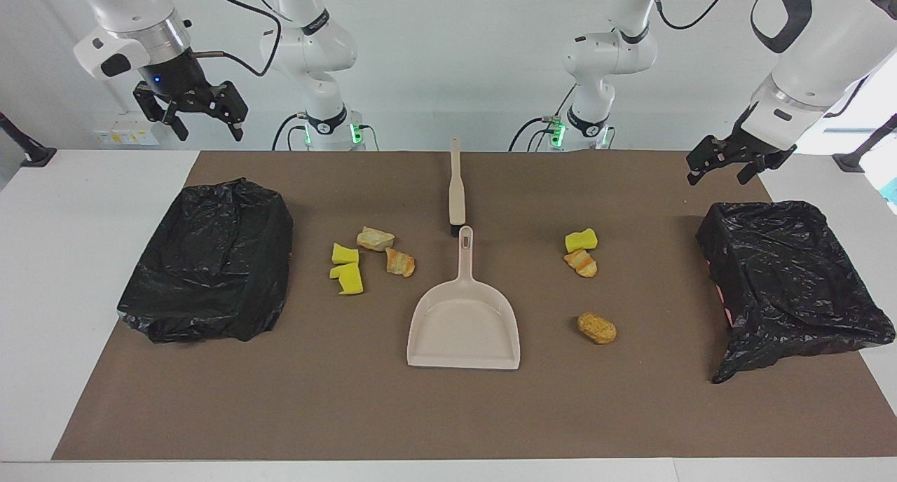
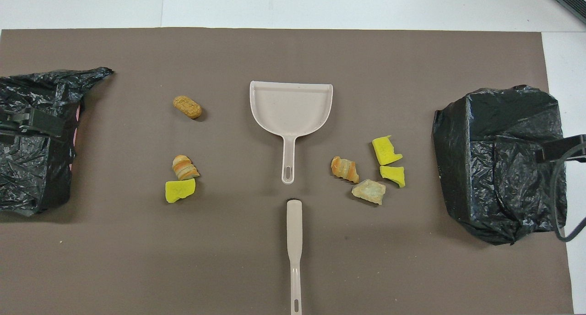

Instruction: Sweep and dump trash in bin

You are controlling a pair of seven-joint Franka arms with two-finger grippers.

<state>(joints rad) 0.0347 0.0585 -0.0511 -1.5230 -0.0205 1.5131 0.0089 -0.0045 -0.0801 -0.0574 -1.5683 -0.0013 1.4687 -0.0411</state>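
Note:
Several trash bits lie on the brown mat. Toward the right arm's end are two yellow sponge chunks [image 1: 347, 268], a tan lump [image 1: 375, 239] and an orange-brown lump [image 1: 400, 263]. Toward the left arm's end are a yellow sponge chunk [image 1: 581, 240], a striped bread lump [image 1: 581, 263] and a brown lump [image 1: 596, 328]. The beige dustpan [image 1: 464, 321] lies mid-table, and the beige brush [image 1: 456, 181] lies nearer the robots, in line with the pan's handle. My right gripper [image 1: 210, 128] hangs open and empty high over its end. My left gripper [image 1: 718, 174] is open and empty high over its bin.
A bin lined with a black bag [image 1: 210, 265] stands at the right arm's end. A second black-bagged bin [image 1: 785, 279] stands at the left arm's end. The brown mat [image 1: 448, 412] covers the middle of the white table.

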